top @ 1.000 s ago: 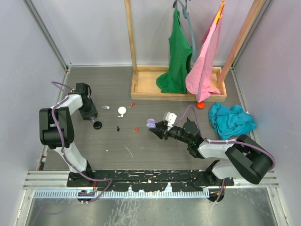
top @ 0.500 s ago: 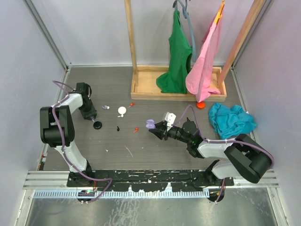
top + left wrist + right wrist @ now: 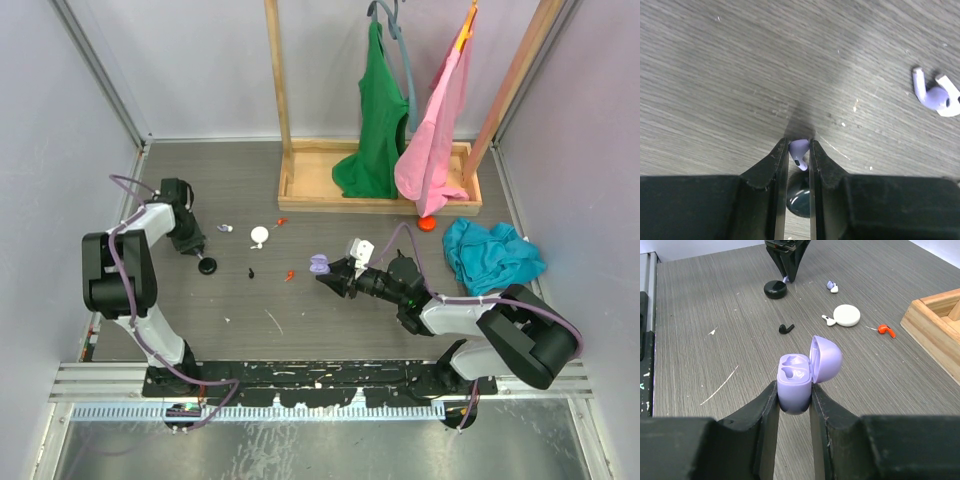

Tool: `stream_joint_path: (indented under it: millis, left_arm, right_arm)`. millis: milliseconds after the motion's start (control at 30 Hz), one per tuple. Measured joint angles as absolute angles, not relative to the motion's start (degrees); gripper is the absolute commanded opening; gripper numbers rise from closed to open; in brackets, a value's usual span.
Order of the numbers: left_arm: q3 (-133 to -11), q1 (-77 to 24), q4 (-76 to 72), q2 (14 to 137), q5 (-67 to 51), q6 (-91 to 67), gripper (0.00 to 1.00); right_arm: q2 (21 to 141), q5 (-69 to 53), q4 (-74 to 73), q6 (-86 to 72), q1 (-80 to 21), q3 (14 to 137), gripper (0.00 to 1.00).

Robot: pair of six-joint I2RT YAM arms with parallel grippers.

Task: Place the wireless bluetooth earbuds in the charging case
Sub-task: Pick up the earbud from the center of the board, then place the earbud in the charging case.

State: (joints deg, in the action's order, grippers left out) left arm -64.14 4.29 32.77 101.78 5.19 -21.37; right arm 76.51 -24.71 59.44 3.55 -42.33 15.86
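My left gripper [image 3: 799,149] is shut on a lilac earbud [image 3: 798,151], pinched at the fingertips right at the table surface; in the top view it [image 3: 190,248] sits at the left of the table. A second lilac earbud [image 3: 935,95] and a white one lie to its right. My right gripper [image 3: 794,396] is shut on the lilac charging case [image 3: 796,380], held upright with its lid open and both wells empty. A black earbud [image 3: 786,329], a white earbud [image 3: 828,319] and a red earbud [image 3: 884,330] lie on the table between the arms.
A black round disc [image 3: 207,266] lies just beside the left fingers, and a white disc [image 3: 259,236] farther right. A wooden rack base [image 3: 300,190] with hanging green and pink garments stands at the back. A teal cloth [image 3: 490,255] lies at the right.
The left jaws have closed onto the lilac earbud, and the left wrist has shifted slightly. The right arm holds the open case still.
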Motion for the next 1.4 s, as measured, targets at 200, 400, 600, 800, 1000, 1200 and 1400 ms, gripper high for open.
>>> stream_joint_path:
  millis: [200, 400, 600, 800, 1000, 1200, 1400]
  left_arm:
    - [-57.4, 2.6, 28.5, 92.9, 3.9, -21.6, 0.13]
    - [-52.5, -2.6, 22.4, 80.3, 2.9, -21.6, 0.12]
    - [-46.4, -11.4, 14.8, 69.8, 1.9, -21.1, 0.12]
    - [-40.9, -19.2, 8.3, 60.9, -1.4, -19.3, 0.1]
    - [-40.5, -25.6, 2.9, 56.7, -5.0, -16.6, 0.09]
    - [-38.7, -31.9, -1.3, 52.8, -7.0, -15.3, 0.09]
    - [-37.0, -35.3, -4.8, 51.2, -7.7, -15.5, 0.08]
  right_arm:
    - [76.7, -25.2, 59.7, 3.5, -42.3, 15.9, 0.1]
    - [79.2, -26.4, 63.0, 3.4, -42.3, 16.0, 0.1]
    - [80.6, -27.7, 63.6, 4.0, -42.3, 18.6, 0.11]
    - [81.8, -28.2, 66.7, 3.2, -42.3, 20.6, 0.1]
    - [83.7, -28.4, 69.9, 2.5, -42.4, 21.3, 0.1]
    - [84.7, -28.4, 72.2, 2.9, -42.4, 21.5, 0.1]
    - [86.6, -27.3, 75.4, 2.8, -42.4, 21.9, 0.1]
